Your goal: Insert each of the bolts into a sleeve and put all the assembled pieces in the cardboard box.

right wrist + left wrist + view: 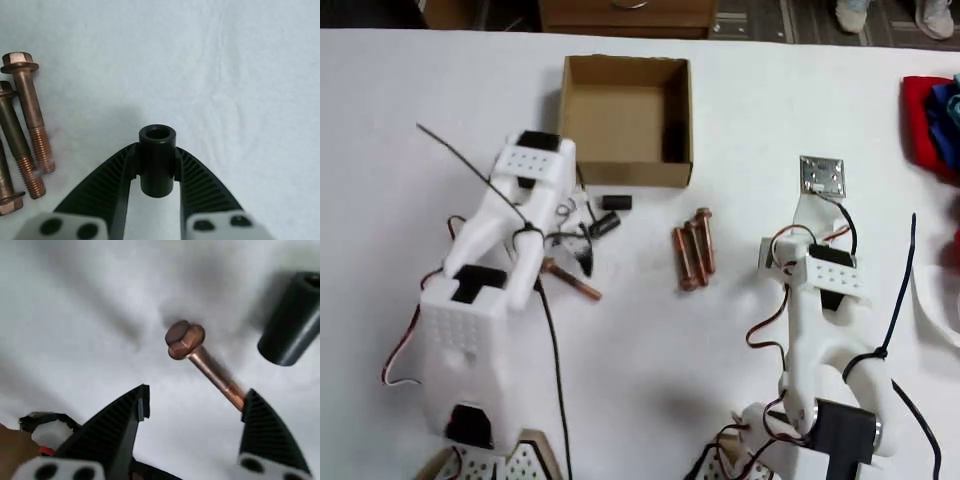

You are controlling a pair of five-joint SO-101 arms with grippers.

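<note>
— What is the surface like?
— A white worktop [650, 400], matt and faintly grainy. Wooden furniture [620, 15] stands beyond its far edge, and a red cloth [925, 110] lies at the right edge.
— And the box?
— The box [620, 172] is plain brown cardboard, square and open. It sits near the far edge, about mid-width.
— The bolts?
— Three coppery hex-headed bolts [692, 255] lie side by side mid-worktop. A fourth bolt [200, 357] lies between the black ribbed fingers of the left hand [195, 412], which are spread apart, its threaded end by one fingertip. A loose sleeve [290, 320], black and cylindrical, lies just beside it.
— The right hand?
— The right hand [156, 162] is clamped on an upright sleeve [157, 137], bore showing, near the three bolts.
</note>
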